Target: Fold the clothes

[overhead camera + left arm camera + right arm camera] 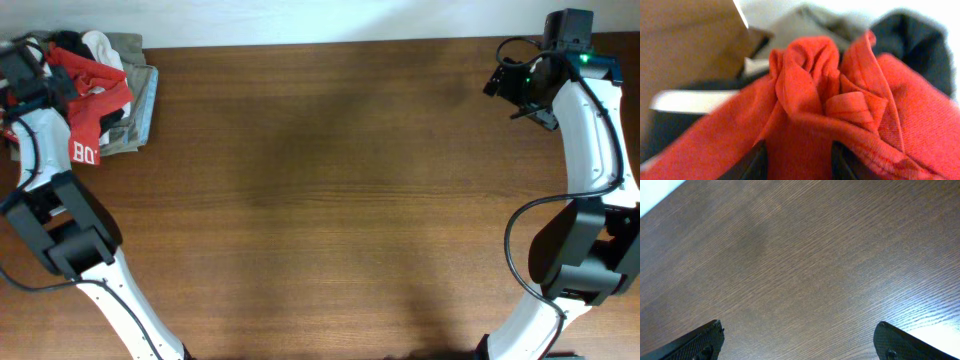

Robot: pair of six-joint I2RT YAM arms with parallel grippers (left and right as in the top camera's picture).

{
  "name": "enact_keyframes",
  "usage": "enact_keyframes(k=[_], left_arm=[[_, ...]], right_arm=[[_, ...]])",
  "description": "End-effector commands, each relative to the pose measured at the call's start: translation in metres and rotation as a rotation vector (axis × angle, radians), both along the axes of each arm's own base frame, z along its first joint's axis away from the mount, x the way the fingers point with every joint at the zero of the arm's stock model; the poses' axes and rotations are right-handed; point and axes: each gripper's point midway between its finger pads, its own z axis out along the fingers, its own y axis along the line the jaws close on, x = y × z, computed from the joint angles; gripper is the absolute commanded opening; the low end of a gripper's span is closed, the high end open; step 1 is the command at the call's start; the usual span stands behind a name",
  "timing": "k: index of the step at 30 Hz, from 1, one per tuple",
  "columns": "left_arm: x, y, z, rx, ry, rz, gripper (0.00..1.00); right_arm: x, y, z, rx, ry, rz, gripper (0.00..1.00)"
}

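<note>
Red-orange T-shirt (pixel 95 90) lies bunched up on a pile of clothes in the upper left corner of the overhead view. Mixed in with it are a black garment (pixel 912 40) and some khaki garments (pixel 147 100). White letters show on the part of the shirt at the bottom of the pile.

My left gripper (pixel 797 167) is down in that pile. In the left wrist view its two dark fingers (pixel 754 165) are opening around a fat bunch of red cloth, so I think it is letting go of the shirt. My right gripper (pixel 797 335) is far off in the upper right of the overhead view. Its fingers are wide apart and hold nothing. Only the brown table (pixel 330 190) is below it.

I think the job now is to pull the shirt out of the pile and onto the bare wood in the middle. To do that well, I should open fully first, then move away, so the shirt does not come along. I should check that no red cloth is in my grip. My right gripper can stay where it is.
</note>
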Motion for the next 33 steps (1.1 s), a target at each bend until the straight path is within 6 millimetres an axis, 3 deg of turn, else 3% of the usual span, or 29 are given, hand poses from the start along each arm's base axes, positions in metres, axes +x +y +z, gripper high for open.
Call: enact_keyframes(k=[1, 2, 4, 5, 7, 9, 13, 15, 18, 19, 24, 27, 31, 33], left_arm=[[-0.022, -0.041, 0.196, -0.016, -0.302, -0.109, 0.99], [-0.030, -0.061, 0.220, -0.041, -0.325, -0.181, 0.99], [-0.068, -0.141, 0.294, -0.151, -0.405, -0.498, 0.99], [-0.107, -0.198, 0.330, -0.247, -0.429, -0.717, 0.99], [-0.162, -0.250, 0.339, -0.433, -0.356, -0.846, 0.99], [-0.209, -0.273, 0.334, -0.543, -0.255, -0.805, 0.99], [-0.310, -0.319, 0.372, -0.380, -0.264, -0.859, 0.99], [-0.365, -0.335, 0.366, -0.370, -0.209, -0.780, 0.99], [-0.427, -0.364, 0.356, -0.393, -0.172, -0.761, 0.99], [-0.443, -0.363, 0.354, -0.334, -0.176, -0.716, 0.99], [-0.503, -0.390, 0.366, -0.191, -0.296, -0.733, 0.99], [-0.517, -0.392, 0.359, -0.162, -0.302, -0.720, 0.99], [-0.498, -0.390, 0.337, -0.264, -0.243, -0.745, 0.99], [-0.475, -0.394, 0.358, -0.227, -0.385, -0.881, 0.99]], right_arm=[[0.002, -0.002, 0.009, -0.003, -0.023, -0.009, 0.99], [0.002, -0.002, 0.009, -0.004, -0.023, -0.009, 0.99], [0.002, -0.002, 0.009, -0.003, -0.023, -0.009, 0.99], [0.002, -0.002, 0.009, -0.003, -0.023, -0.009, 0.99], [0.002, -0.002, 0.009, -0.003, -0.023, -0.009, 0.99], [0.002, -0.002, 0.009, -0.003, -0.023, -0.009, 0.99], [0.002, -0.002, 0.009, -0.004, -0.023, -0.009, 0.99], [0.002, -0.002, 0.009, -0.004, -0.023, -0.009, 0.99], [0.002, -0.002, 0.009, -0.004, -0.023, -0.009, 0.99], [0.002, -0.002, 0.009, -0.003, -0.023, -0.009, 0.99], [0.002, -0.002, 0.009, -0.004, -0.023, -0.009, 0.99], [0.002, -0.002, 0.009, -0.003, -0.023, -0.009, 0.99], [0.002, -0.002, 0.009, -0.003, -0.023, -0.009, 0.99], [0.002, -0.002, 0.009, -0.004, -0.023, -0.009, 0.98]])
